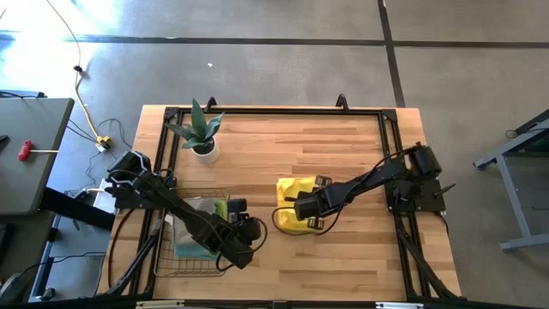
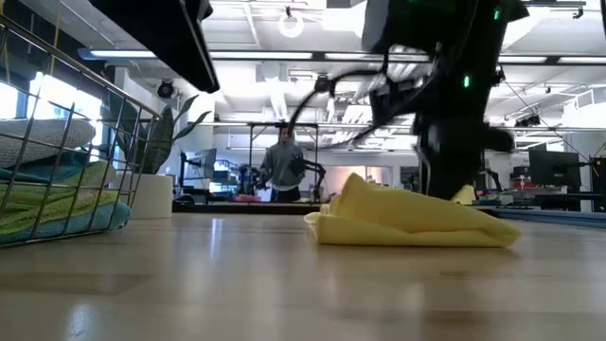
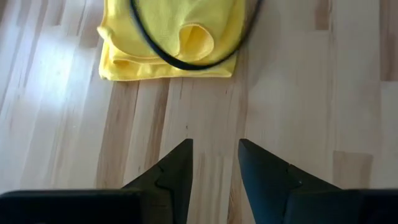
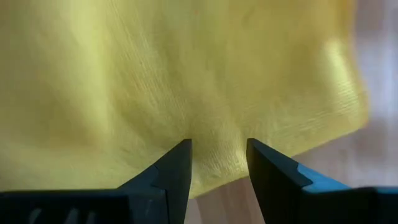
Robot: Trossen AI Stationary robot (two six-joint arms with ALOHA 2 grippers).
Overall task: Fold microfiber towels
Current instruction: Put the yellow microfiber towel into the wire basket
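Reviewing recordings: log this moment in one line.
left claw: open, empty, near basket | right claw: open, on yellow towel

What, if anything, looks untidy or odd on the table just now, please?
The yellow towel mid-table is folded unevenly: one layer bulges up in a hump and its edges don't line up. The right gripper sits open on it. Nothing spilled or damaged.

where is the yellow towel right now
In the high view, the yellow towel lies mid-table, right of the wire basket, with the right gripper over it.
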